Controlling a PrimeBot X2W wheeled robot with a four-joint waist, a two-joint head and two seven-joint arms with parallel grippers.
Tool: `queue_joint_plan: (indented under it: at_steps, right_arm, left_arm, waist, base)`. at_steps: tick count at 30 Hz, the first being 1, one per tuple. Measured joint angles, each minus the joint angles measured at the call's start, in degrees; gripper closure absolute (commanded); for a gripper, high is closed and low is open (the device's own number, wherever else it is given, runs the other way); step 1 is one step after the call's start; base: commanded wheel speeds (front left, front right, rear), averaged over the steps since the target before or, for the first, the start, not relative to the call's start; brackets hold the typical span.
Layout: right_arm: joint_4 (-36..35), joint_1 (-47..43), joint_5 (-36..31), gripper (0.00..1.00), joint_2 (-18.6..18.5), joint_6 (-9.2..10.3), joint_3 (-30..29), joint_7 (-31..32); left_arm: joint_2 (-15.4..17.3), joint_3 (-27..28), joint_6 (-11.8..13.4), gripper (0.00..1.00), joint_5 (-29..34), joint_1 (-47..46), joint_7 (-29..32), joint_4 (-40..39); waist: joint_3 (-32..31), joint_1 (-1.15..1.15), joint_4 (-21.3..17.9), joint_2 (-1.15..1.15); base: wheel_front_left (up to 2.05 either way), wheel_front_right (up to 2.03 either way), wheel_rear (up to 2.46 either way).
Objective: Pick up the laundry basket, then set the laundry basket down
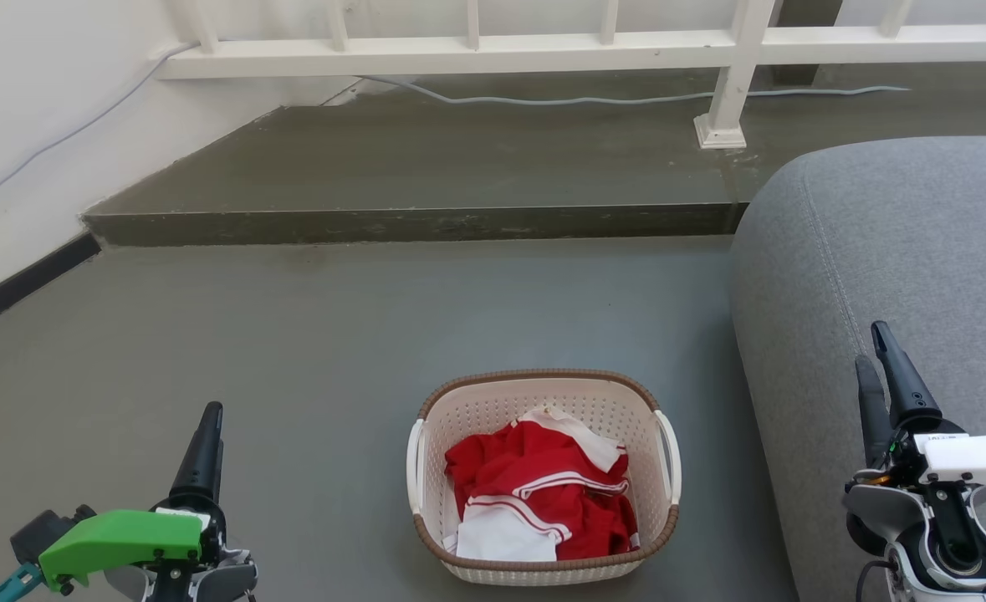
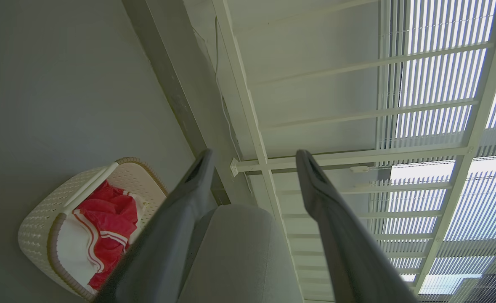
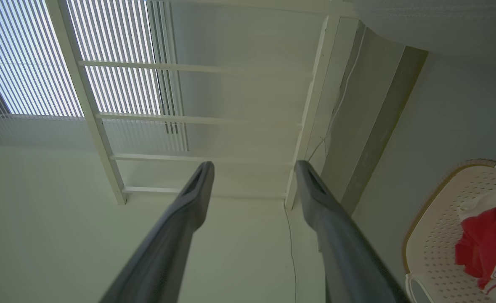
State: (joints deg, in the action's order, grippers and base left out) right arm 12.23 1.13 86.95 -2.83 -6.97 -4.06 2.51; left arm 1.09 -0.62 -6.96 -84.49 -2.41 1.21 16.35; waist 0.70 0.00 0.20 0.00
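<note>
The laundry basket [image 1: 493, 408] stands on the grey floor low in the middle of the head view, cream and perforated with a brown rim and white side handles. Red and white clothes [image 1: 543, 493] lie inside it. My left gripper [image 1: 210, 415] is at the lower left, well apart from the basket, fingers pointing up. My right gripper [image 1: 871, 346] is at the lower right, over the sofa's side. In the left wrist view the left gripper [image 2: 255, 155] is open and holds nothing, with the basket [image 2: 39, 229] at lower left. The right gripper [image 3: 254, 165] is open too, with the basket [image 3: 439, 229] at lower right.
A grey sofa [image 1: 894, 251] rises just right of the basket. Beyond it runs a raised concrete step [image 1: 417, 224] with a white railing [image 1: 459, 54] and its post base [image 1: 720, 132]. A white wall [image 1: 33, 125] closes the left side. A cable [image 1: 559, 100] lies on the step.
</note>
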Motion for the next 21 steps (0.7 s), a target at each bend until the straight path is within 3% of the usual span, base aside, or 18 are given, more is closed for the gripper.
queue_joint_plan:
  at_steps: [14, 21]
  right_arm:
    - [-3.2, 0.2, -8.0, 0.00, -3.4, 0.00, 5.5, -4.0]
    - [-3.2, 0.4, -16.7, 0.00, -6.9, 0.00, 8.1, -5.3]
  left_arm:
    - [0.4, -0.6, 0.0, 0.00, 12.1, -0.8, -2.8, -0.2]
    - [0.5, -1.7, 0.0, 0.00, 19.3, -1.4, -3.9, -0.7]
  waist:
    - [0.3, 0.00, 0.2, 0.00]
    - [0.3, 0.00, 0.3, 0.00]
  base:
    - [0.00, 0.00, 0.00]
    - [0.00, 0.00, 0.00]
